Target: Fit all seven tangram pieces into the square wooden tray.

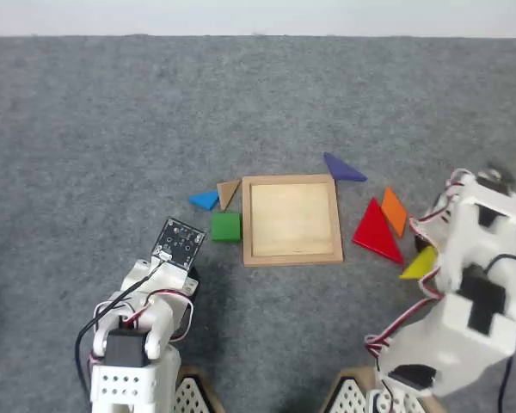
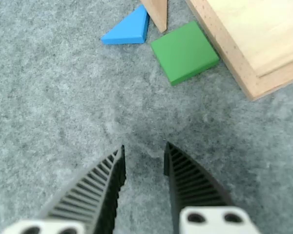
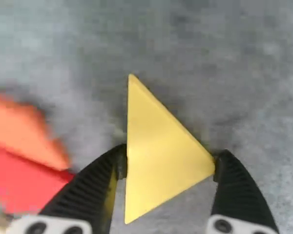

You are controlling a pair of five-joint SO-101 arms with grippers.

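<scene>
Robot lab bench: grey felt mat (image 1: pixel 112 112), white wall (image 1: pixel 258 17).

Soft, even light is falling over the grey carpeted worktop (image 1: pixel 103 112); the square wooden tray (image 1: pixel 292 257) is casting barely any shadow, while a darker shadow is pooling beside the yellow triangular piece (image 3: pixel 156 156).

Left arm (image 1: pixel 142 323): near left of table, extended forward and low.
Left gripper (image 2: pixel 143 148): angled down, fingers (image 2: pixel 110 183) parted by a narrow gap, nothing between them.
Right arm (image 1: pixel 473 258): right side of table, lowered and folded over.
Right gripper (image 3: pixel 168 158): fingers (image 3: pixel 95 180) open on opposite sides of a yellow triangle (image 3: pixel 154 141).
</scene>
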